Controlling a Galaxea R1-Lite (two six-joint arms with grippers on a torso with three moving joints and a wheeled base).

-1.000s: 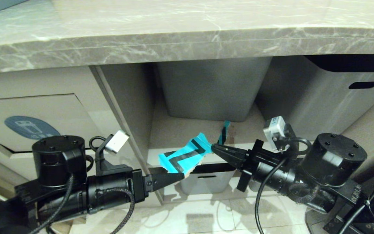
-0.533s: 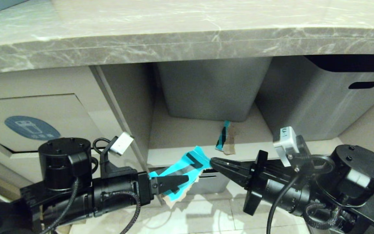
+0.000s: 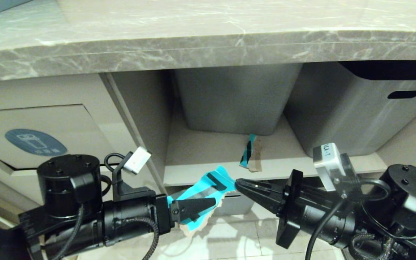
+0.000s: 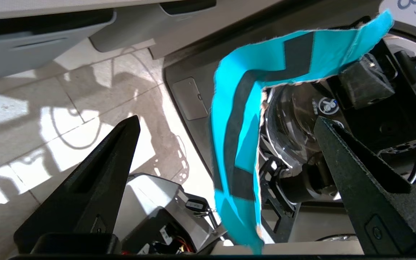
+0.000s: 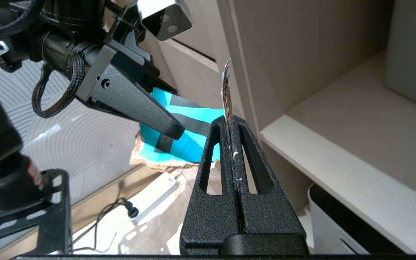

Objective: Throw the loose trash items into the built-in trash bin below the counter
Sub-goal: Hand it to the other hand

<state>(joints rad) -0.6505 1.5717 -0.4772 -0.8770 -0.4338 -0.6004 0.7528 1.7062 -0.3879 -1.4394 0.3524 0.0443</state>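
The counter (image 3: 208,39) is polished grey marble-look stone with white veining. Below it, the cabinet front (image 3: 49,108) and shelf (image 3: 208,155) are matt beige laminate. The tubs (image 3: 237,97) are smooth matt grey plastic. The cardboard scrap (image 3: 204,196) shows a glossy teal-and-black print on rough brown torn backing. Gripper fingers (image 5: 242,202) are textured matt black plastic. The floor tiles (image 3: 237,242) are glossy.

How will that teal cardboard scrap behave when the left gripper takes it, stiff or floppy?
Probably fairly stiff: the teal scrap juts out sideways from the shut right gripper, pinched only at one end. It likely bends some, since it curves between the open left gripper's fingers. It looks light, and its torn edge may crumble.
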